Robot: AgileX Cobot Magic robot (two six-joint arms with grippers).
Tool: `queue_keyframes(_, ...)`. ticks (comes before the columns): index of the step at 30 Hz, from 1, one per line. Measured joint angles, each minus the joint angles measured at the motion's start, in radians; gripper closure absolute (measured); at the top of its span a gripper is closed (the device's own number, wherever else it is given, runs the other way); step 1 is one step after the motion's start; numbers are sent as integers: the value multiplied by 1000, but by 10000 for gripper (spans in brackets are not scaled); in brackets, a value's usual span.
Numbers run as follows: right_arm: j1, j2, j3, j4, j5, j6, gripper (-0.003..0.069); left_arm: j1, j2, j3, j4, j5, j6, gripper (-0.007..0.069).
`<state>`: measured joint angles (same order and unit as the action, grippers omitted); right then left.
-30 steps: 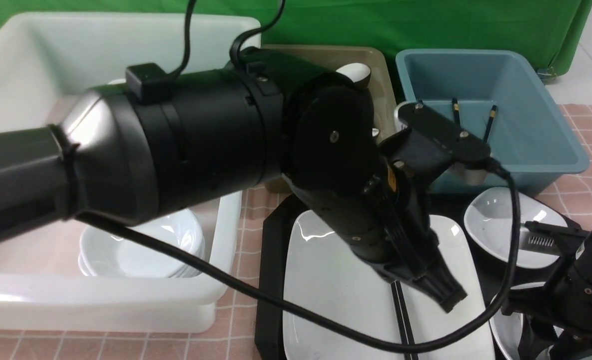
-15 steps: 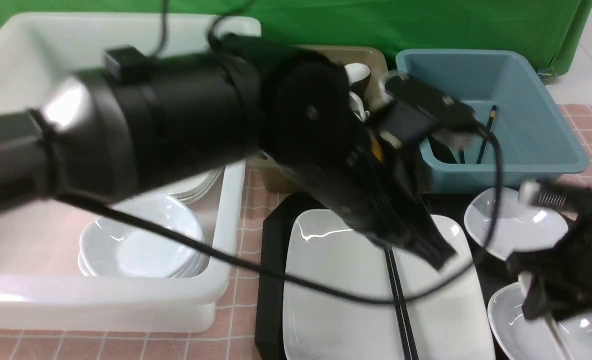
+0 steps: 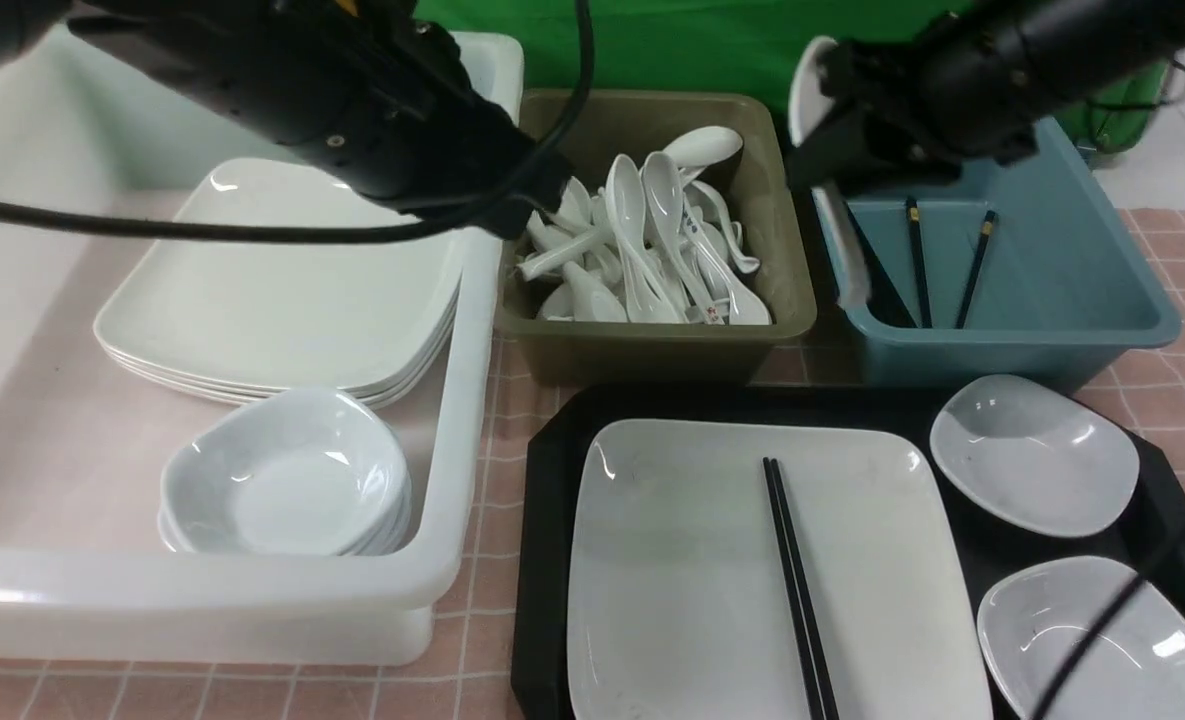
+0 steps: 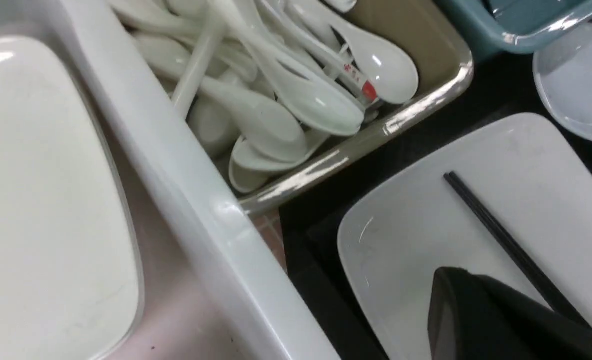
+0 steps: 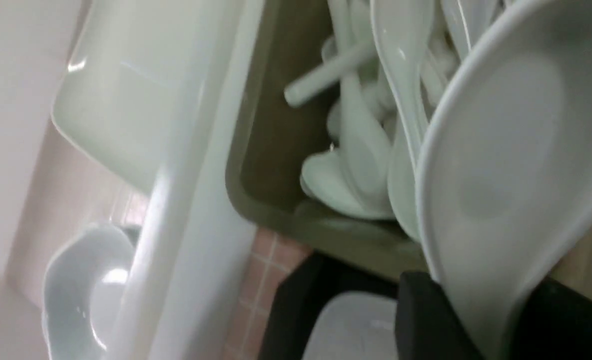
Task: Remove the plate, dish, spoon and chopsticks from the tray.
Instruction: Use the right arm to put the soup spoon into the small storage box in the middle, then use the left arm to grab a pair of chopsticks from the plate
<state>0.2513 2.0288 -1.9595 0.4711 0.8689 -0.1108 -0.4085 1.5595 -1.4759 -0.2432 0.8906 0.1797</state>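
The white plate lies on the black tray with the black chopsticks lying across it. Two small white dishes sit at the tray's right side. My right gripper is raised at the back, between the olive and blue tubs, shut on the white spoon. In the right wrist view the spoon fills the space ahead of the gripper. My left gripper hangs shut and empty by the white tub's right wall. In its wrist view the gripper shows over the plate and chopsticks.
A white tub at the left holds stacked plates and stacked small dishes. Behind the tray, an olive tub holds several spoons and a blue tub holds chopsticks.
The left arm has lifted off the plate and swung back left toward the white tub. The right gripper has risen from the tray's right side to the back, carrying the spoon.
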Motion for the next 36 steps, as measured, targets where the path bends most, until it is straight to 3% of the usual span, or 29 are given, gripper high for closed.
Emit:
queue_keyframes(7,29,281,-317,-1,-5,111,389,-27,-1,6,-19,61,-1,628)
queue_keyframes(13,27,326,-368,-21,72,147,188,-126,-1,6,-17,71,-28,627)
queue_keyframes(16,19,283,-368,-81,177,122,177,-211,3,6,3,74,-109,627)
queue_keyframes(18,12,259,-368,-120,229,105,200,-241,10,6,12,84,-153,627)
queue_keyframes(25,-11,-25,-233,-393,263,80,568,-466,135,6,111,146,-403,627)
queue_keyframes(27,-11,-134,-137,-415,264,76,626,-511,184,6,120,148,-458,624)
queue_keyframes(36,-18,-524,303,-428,264,65,592,-605,327,6,126,125,-571,526)
